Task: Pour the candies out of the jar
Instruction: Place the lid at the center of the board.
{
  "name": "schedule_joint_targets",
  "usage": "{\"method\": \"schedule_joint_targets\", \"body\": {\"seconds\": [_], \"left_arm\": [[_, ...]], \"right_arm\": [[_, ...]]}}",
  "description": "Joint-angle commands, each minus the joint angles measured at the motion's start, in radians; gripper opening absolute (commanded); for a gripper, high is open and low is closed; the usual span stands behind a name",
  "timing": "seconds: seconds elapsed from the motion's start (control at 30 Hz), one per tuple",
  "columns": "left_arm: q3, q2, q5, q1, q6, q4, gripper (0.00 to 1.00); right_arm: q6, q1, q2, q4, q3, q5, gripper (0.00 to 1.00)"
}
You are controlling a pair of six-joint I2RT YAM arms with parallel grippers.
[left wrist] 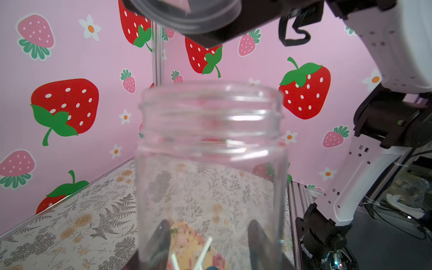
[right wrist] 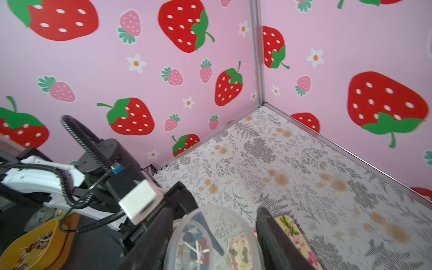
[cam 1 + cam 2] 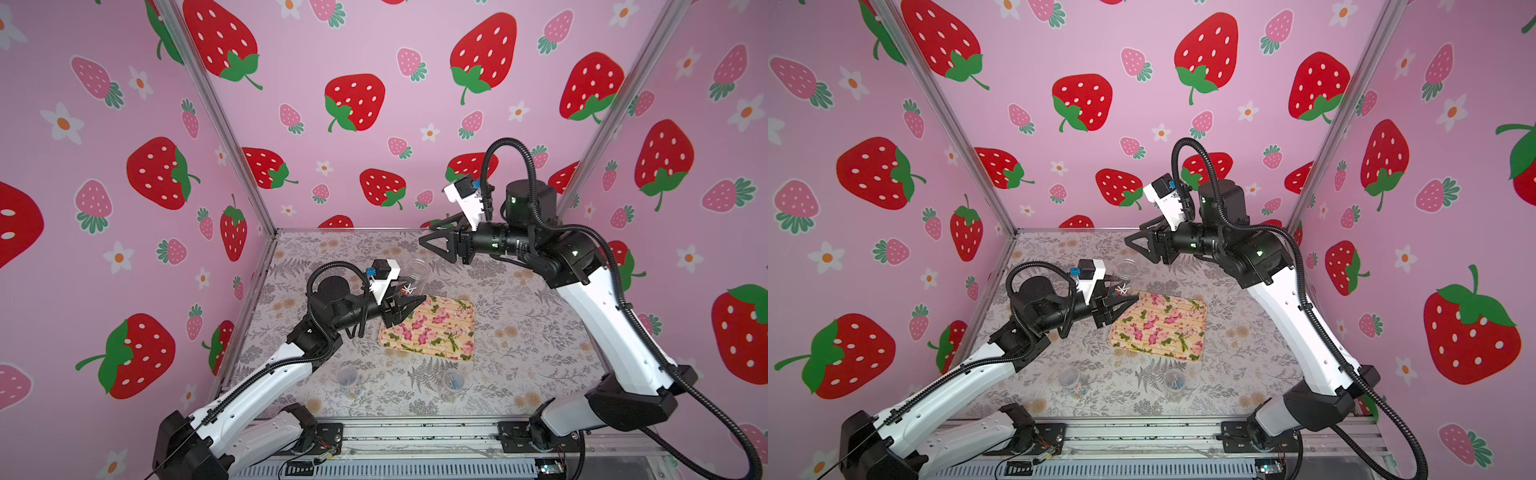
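Left pincer (image 3: 415, 299): closed on the lower part of the jar (image 3: 417, 270). The left wrist view shows one dark finger (image 1: 161, 243) on each side, seen through the clear wall.
Jar: clear plastic with a threaded neck and an open mouth. It is held roughly upright, off the desk (image 3: 519, 332).
Jar position: by the far left corner of the tray (image 3: 432, 328) in both top views. I cannot tell whether it is over the rim or just beside it.
Candies (image 3: 408, 289): inside the jar, down at its bottom, close to the left pincer's fingers. The left wrist view shows thin white sticks (image 1: 203, 252). The right wrist view shows blue and red heads (image 2: 194, 245), blurred.
Right pincer (image 3: 428, 232): gripping the lid (image 1: 187, 16), a clear round cap, between its two fingers.
Right pincer position: raised above the jar and apart from it, toward the back wall.
Lid: seen from below in the left wrist view, over the jar's mouth with a gap between them. It is too clear to make out in the top views.
Tray: a rectangle with rounded corners, pale yellow with printed pink flowers. It lies flat near the middle of the desk.
Near edge of desk: two small clear cups (image 3: 347, 378) (image 3: 453, 382) stand well apart from each other, each with small things inside that are too small to name.
Desk: covered with a grey fern-and-flower print.
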Motion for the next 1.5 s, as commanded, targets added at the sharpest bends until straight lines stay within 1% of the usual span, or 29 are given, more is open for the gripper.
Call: {"method": "schedule_joint_targets", "body": {"seconds": [0.0,0.07,0.13,0.23,0.4,0.53,0.7,0.87,1.17,1.3,1.47], "left_arm": [[-0.014,-0.033,-0.001,-0.002,0.005,0.019,0.47],[-0.019,-0.041,-0.006,-0.003,0.005,0.014,0.47],[-0.027,-0.050,-0.012,-0.002,0.002,0.012,0.47],[-0.036,-0.061,-0.018,-0.003,-0.003,0.011,0.47],[-0.042,-0.075,-0.022,-0.002,-0.004,-0.004,0.47],[-0.047,-0.088,-0.026,-0.003,-0.004,-0.015,0.47],[-0.052,-0.102,-0.031,-0.002,-0.004,-0.029,0.47],[-0.056,-0.106,-0.036,-0.002,-0.004,-0.034,0.47],[-0.064,-0.113,-0.040,-0.002,-0.008,-0.038,0.47],[-0.052,-0.110,-0.040,-0.003,0.009,-0.059,0.47],[-0.049,-0.098,-0.036,-0.002,0.008,-0.058,0.47]], "right_arm": [[-0.002,-0.076,-0.097,0.042,-0.117,0.097,0.53],[0.003,-0.124,-0.148,0.066,-0.213,0.156,0.53],[-0.009,-0.166,-0.196,0.066,-0.315,0.259,0.53],[-0.010,-0.235,-0.254,0.086,-0.473,0.373,0.53],[0.025,-0.326,-0.313,0.189,-0.765,0.512,0.52],[0.051,-0.347,-0.311,0.293,-0.979,0.615,0.52],[0.081,-0.349,-0.263,0.417,-1.147,0.695,0.53],[0.107,-0.349,-0.198,0.533,-1.245,0.737,0.53],[0.167,-0.346,-0.079,0.666,-1.324,0.726,0.54],[0.177,-0.347,-0.045,0.693,-1.341,0.733,0.60],[0.179,-0.346,-0.034,0.689,-1.333,0.720,0.72]]}}
